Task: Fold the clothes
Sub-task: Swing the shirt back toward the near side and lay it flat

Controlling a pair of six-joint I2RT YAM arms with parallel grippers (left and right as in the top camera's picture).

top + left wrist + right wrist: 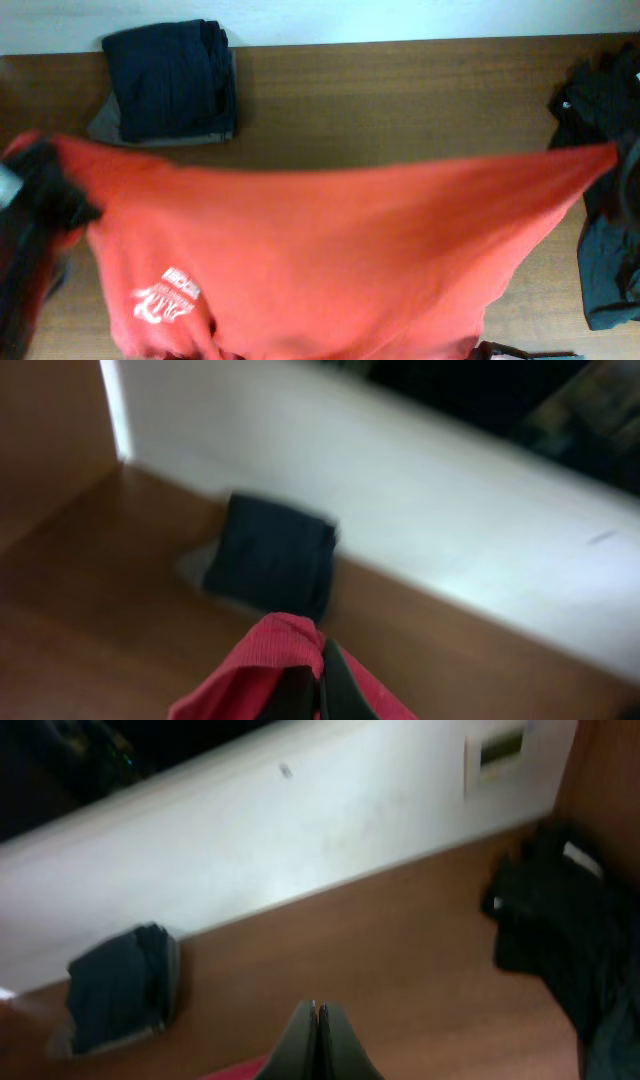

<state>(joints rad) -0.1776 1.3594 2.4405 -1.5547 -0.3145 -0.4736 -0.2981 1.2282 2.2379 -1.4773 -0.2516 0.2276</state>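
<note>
Orange-red T-shirt stretched between left end effector and right end effector, each clamped on it.

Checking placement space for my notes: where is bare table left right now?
Bare: the far strip of table between the folded navy stack and the black pile, behind the stretched orange T-shirt; a small wedge near right between shirt and pile. Crowded: the near half, under the shirt.

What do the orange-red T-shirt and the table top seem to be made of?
T-shirt: soft knit fabric, perhaps cotton, matte; it sags between lifted corners, and fine ribs show up close. Table top: wood or wood-look laminate, smooth; brown with lengthwise grain streaks.
</note>
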